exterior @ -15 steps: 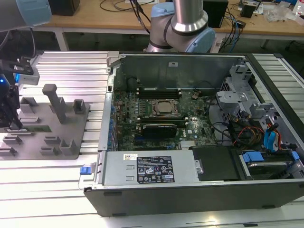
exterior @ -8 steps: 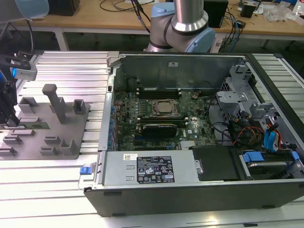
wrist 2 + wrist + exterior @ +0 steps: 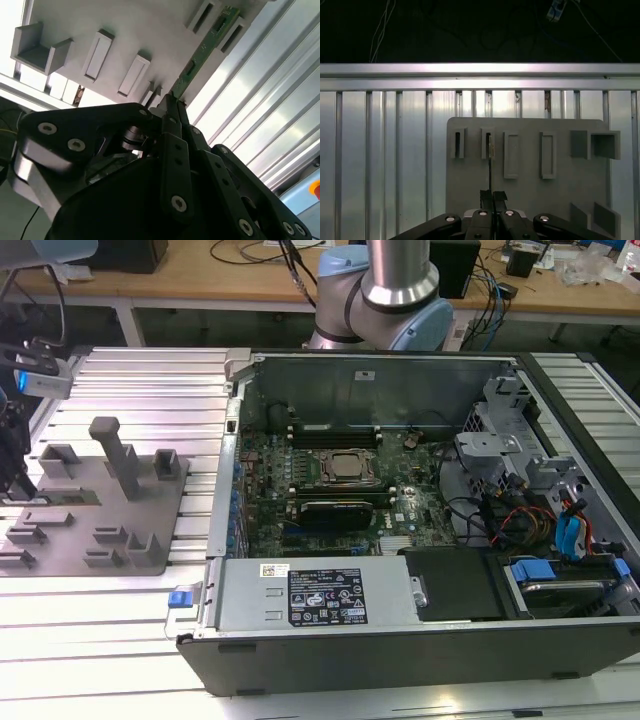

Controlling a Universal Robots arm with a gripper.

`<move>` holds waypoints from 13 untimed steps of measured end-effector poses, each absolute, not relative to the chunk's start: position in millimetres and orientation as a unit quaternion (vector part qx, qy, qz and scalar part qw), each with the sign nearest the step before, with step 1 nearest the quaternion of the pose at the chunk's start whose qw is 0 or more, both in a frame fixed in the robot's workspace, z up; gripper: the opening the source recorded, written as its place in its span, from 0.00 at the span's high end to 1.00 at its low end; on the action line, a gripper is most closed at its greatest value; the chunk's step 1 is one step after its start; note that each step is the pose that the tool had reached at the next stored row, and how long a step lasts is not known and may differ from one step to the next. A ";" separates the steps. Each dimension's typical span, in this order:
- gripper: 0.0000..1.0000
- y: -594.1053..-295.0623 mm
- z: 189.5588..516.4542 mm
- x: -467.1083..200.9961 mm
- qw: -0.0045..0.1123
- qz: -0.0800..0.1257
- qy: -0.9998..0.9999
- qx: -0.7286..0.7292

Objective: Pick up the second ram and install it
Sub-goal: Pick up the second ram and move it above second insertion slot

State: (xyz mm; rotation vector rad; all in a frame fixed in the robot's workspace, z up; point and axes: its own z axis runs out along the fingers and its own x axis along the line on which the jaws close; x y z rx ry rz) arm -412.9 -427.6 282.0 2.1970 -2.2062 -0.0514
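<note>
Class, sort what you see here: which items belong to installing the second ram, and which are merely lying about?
Belongs to the job: the second ram, clamped by the hand; the grey holder tray beneath it; the motherboard's black memory slots.
Lying about: the power supply; the processor; the blue-tabbed drive cage; the cables on the back bench.

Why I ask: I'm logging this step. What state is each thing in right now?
gripper: shut on the second ram, near one end.
second ram: held above the grey holder tray, not yet installed.
grey holder tray: lying flat on the slatted table.
computer case: open, motherboard exposed.
</note>
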 end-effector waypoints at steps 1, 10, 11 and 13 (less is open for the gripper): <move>0.91 -427.5 283.4 -412.9 0.014 -0.016 -0.708 0.705; 0.91 -427.6 299.1 -412.9 0.014 -0.017 -0.708 0.705; 0.91 -427.5 302.0 -412.9 0.014 -0.016 -0.708 0.705; 0.91 -427.6 306.0 -412.9 0.014 -0.016 -0.708 0.705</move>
